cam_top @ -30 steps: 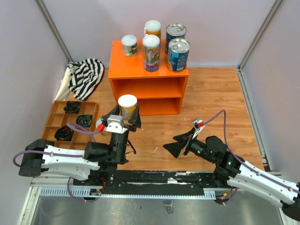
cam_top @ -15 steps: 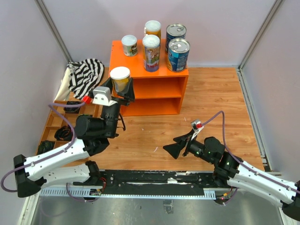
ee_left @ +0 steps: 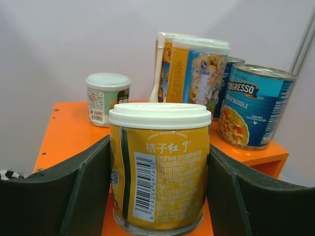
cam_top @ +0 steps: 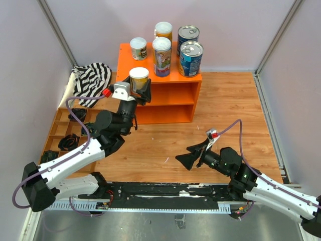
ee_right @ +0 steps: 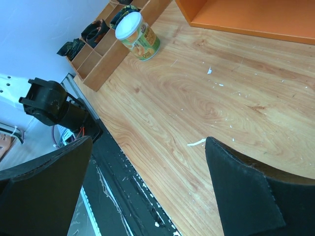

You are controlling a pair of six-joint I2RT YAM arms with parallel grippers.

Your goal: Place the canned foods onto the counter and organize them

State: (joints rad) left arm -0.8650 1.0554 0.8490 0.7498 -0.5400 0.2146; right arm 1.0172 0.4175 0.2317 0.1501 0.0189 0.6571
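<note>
My left gripper (cam_top: pixel 139 86) is shut on a small yellow can (ee_left: pixel 160 167) with a white lid, upright at the front left of the orange counter's top (cam_top: pixel 125 61). I cannot tell whether it touches the top. Behind it on the top stand a small white-lidded can (cam_top: pixel 138 48), two tall slim cans (cam_top: pixel 162 56) and two blue cans (cam_top: pixel 191 58). The right wrist view shows another yellowish can (ee_right: pixel 137 36) on the floor by the brown tray (ee_right: pixel 106 59); the top view hides it under the left arm. My right gripper (cam_top: pixel 189 154) is open and empty above the floor.
The brown compartmented tray (cam_top: pixel 62 118) with black items lies at the left. A striped cloth (cam_top: pixel 93 80) lies beside the counter's left side. The counter's inner shelf (cam_top: pixel 165 95) holds nothing visible. Walls close the floor on three sides.
My left arm has moved the yellow can, already held high in front of the counter, slightly up and back to the counter's top. The right arm has barely moved.
</note>
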